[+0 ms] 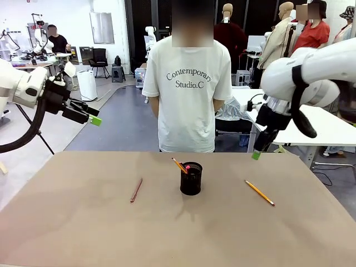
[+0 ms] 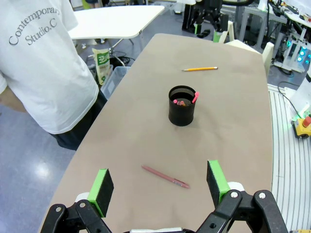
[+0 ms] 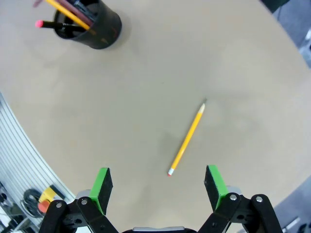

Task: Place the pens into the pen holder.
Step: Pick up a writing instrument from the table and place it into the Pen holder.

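Left gripper (image 2: 159, 184) and right gripper (image 3: 158, 183) are hanging wide open, empty; some pens (image 3: 73, 18) are sitting in the pen holder (image 1: 191, 181), with a reddish-brown pen (image 1: 136, 189) and a yellow pencil (image 1: 260, 192) lying either side of it, waiting.

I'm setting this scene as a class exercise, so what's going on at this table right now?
The job is putting pens into the black mesh pen holder mid-table. A pink-tipped pen and a slanting pencil already stand in it. A reddish-brown pen lies loose on the robot's left, a yellow pencil on its right. The left gripper and right gripper both hang open and empty above the table, and a person stands at the far side.
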